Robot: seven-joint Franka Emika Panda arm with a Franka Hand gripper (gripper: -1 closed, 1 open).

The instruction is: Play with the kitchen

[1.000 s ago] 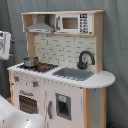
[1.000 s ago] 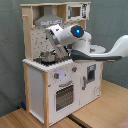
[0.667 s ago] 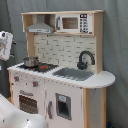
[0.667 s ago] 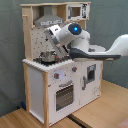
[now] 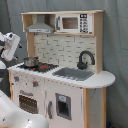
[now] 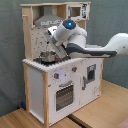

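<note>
Kitchen point(image 5: 62, 75) upright on wooden bench point(image 6: 100, 107), arm point(image 6: 95, 46) stretched level in front of kitchen, wrist bent down toward metal pot point(image 6: 47, 56); claw's grip impossible to tell.

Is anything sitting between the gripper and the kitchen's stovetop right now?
Only the small metal pot stands on the stovetop of the kitchen. In the second exterior view the gripper hangs in front of the kitchen, short of the stovetop. Nothing else visible blocks its way down.
</note>
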